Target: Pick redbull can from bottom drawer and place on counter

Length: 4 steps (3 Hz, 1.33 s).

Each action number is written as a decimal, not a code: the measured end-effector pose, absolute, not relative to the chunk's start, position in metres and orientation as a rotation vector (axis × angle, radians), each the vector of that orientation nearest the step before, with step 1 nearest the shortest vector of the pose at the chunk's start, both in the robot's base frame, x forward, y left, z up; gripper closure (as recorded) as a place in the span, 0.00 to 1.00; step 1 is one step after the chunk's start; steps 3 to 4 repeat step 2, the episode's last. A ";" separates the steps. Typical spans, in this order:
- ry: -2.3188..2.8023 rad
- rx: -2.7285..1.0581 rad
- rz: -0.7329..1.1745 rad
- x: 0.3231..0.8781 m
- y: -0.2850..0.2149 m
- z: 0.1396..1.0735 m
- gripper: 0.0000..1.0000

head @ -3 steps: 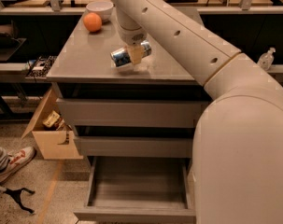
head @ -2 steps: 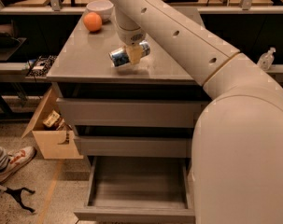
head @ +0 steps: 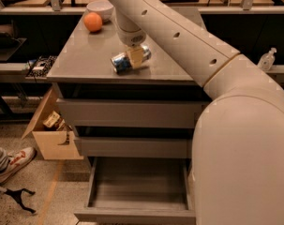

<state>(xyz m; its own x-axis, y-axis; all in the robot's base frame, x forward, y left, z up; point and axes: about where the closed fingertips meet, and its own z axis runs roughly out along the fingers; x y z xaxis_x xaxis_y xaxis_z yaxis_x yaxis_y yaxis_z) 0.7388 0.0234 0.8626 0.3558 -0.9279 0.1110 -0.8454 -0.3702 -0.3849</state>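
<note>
- Redbull can [head: 119, 63] is just below the open gripper [head: 132, 59], lying on its side, with the silver top turned to the left and a little toward the camera.
- The gripper is over the counter [head: 80, 60], near the middle of its front part, and it comes down from the big white arm [head: 179, 32].
- One tan finger [head: 137, 56] crosses the right part of the can, but the claw is open and no longer grips it.
- The can is very low, right by the counter; I cannot tell if it touches the surface.
- The bottom drawer [head: 132, 215] is pulled out toward the camera, below the can and well apart from it.
- The two wider drawers [head: 127, 114] above it are closed or almost closed.
- An orange fruit [head: 93, 21] sits on the back left part of the counter, and a pale bowl [head: 99, 7] is just behind it.
- On the floor at the left, an open cardboard box [head: 52, 137] stands beside the cabinet, and a shoe [head: 15, 161] is near it.
</note>
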 end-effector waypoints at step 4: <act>1.567 -2.350 -0.459 0.744 0.026 0.858 0.00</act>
